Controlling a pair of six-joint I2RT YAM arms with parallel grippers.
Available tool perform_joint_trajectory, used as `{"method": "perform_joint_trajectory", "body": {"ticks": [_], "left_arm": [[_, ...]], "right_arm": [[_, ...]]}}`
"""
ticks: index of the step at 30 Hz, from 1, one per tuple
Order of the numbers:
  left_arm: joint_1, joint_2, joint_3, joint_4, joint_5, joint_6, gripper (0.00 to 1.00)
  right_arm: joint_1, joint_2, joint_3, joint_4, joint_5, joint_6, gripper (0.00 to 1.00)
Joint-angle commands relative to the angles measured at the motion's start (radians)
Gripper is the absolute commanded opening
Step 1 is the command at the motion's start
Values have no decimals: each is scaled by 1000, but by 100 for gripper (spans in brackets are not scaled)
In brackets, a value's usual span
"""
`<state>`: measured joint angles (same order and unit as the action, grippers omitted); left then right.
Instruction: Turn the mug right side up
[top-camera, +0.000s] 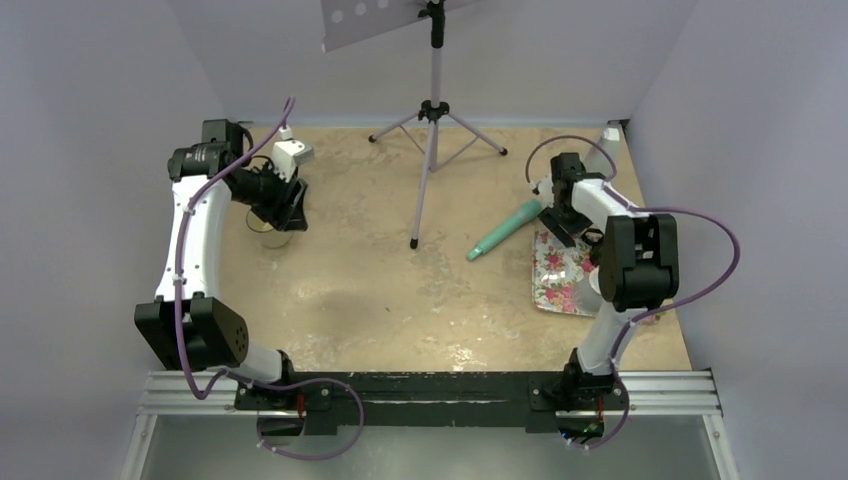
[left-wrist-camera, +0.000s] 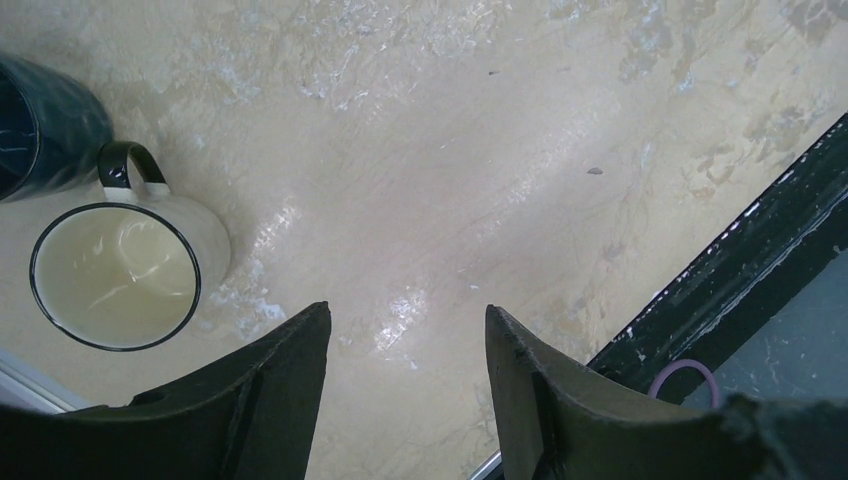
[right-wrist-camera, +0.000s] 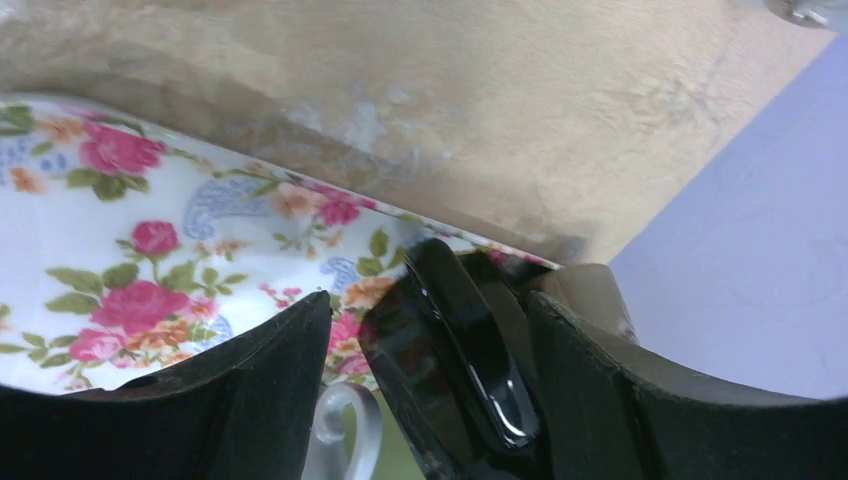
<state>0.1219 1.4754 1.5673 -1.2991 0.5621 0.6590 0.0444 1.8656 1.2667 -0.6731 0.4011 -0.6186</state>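
A cream mug (left-wrist-camera: 115, 275) with a black rim and black handle stands upright on the table, mouth up and empty. In the top view it sits at the far left (top-camera: 268, 238), just under my left gripper (top-camera: 285, 208). My left gripper (left-wrist-camera: 405, 315) is open and empty, off to the mug's side above bare table. My right gripper (right-wrist-camera: 428, 305) hovers low over a floral plate (right-wrist-camera: 150, 250), jaws apart, with a glossy black object (right-wrist-camera: 455, 370) between them. A gap shows on that object's left side.
A dark blue cylinder (left-wrist-camera: 40, 120) stands beside the mug. A teal tube (top-camera: 505, 230) lies mid-table right, next to the floral plate (top-camera: 555, 275). A tripod stand (top-camera: 432, 110) rises at the back centre. A white curled handle (right-wrist-camera: 345, 425) shows below my right fingers. Walls enclose the table.
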Motion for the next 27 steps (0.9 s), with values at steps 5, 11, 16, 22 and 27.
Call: {"method": "perform_joint_trajectory", "body": {"ticks": [5, 11, 16, 22, 27], "left_arm": [[-2, 0, 52, -42, 71, 36, 62], [-1, -5, 67, -54, 77, 40, 61], [-1, 0, 86, -69, 105, 37, 61], [-1, 7, 112, -66, 117, 17, 61], [-2, 14, 129, -82, 121, 13, 61]], "right_arm": [[-41, -114, -51, 46, -87, -50, 74], [-95, -85, -42, 70, -132, -64, 71], [-112, -58, -27, 59, -182, -70, 55], [-111, -60, -37, 80, -216, -73, 41], [-112, -59, -22, 68, -250, -74, 25]]}}
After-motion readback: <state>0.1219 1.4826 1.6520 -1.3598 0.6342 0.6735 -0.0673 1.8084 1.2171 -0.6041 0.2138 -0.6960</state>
